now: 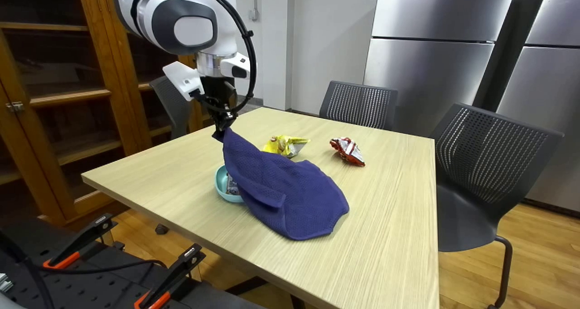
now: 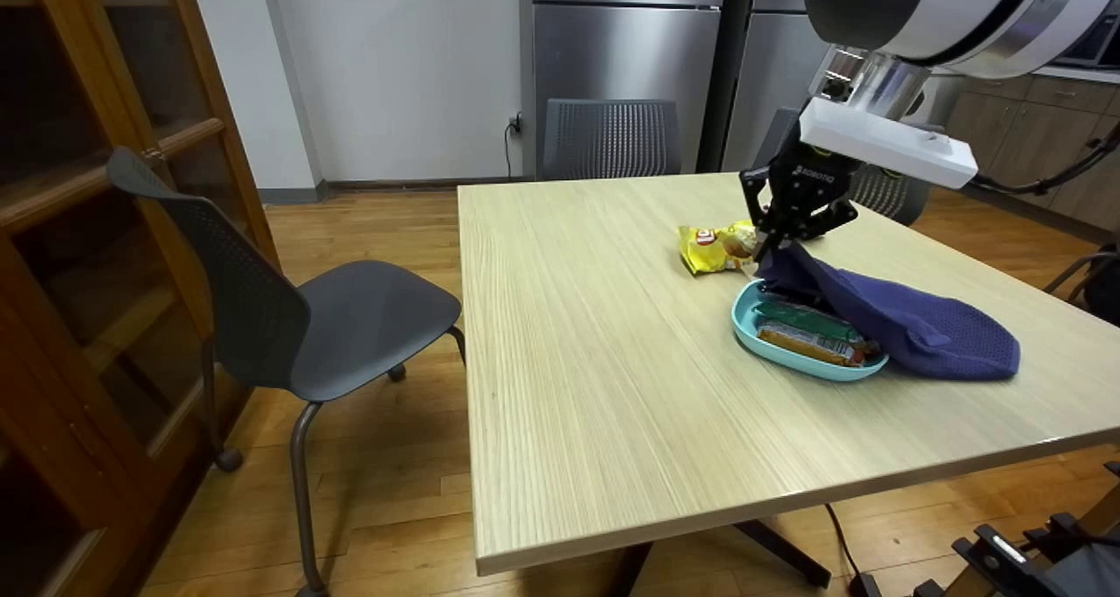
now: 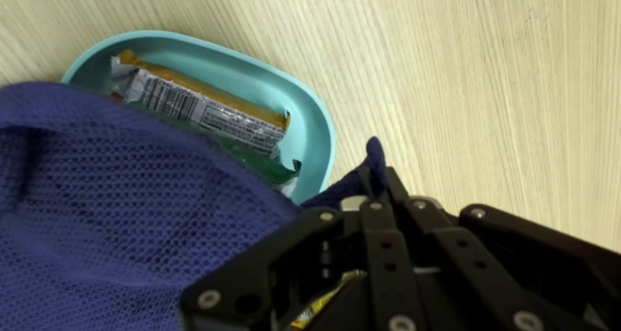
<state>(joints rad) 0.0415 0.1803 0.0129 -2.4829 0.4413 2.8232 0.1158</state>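
The pincer [image 3: 380, 176] grips a blue cloth [image 3: 140, 214] — partly covering a turquoise dish [image 3: 310, 132].

One turquoise bowl [image 3: 304, 132]; inside it, at least two wrapped bars [image 3: 208, 110]; partly over it, one cloth [image 1: 294, 195]; outside it, two snack bags [image 1: 284, 146]; beneath it, one worktop [image 1: 385, 218]; well apart, three chairs [image 1: 494, 159], two clamps [image 1: 173, 275].

Exterior views: bright, diffuse indoor light, seemingly from overhead. Pale vertical glare on steel fridge [image 1: 435, 78]; cabinet [image 2: 96, 299] interior near black in both. Soft-edged shadow beside red packet [image 1: 348, 151]. Verticals slant toward frame edges, wide-angle look. Wrist view: table [image 3: 475, 93] evenly lit, slightly warm; cloth [image 3: 121, 209] weave resolves, folds shaded; gripper [image 3: 380, 175] dark, nearest parts a little soft. Smallest wrapper [image 3: 199, 103] print illegible
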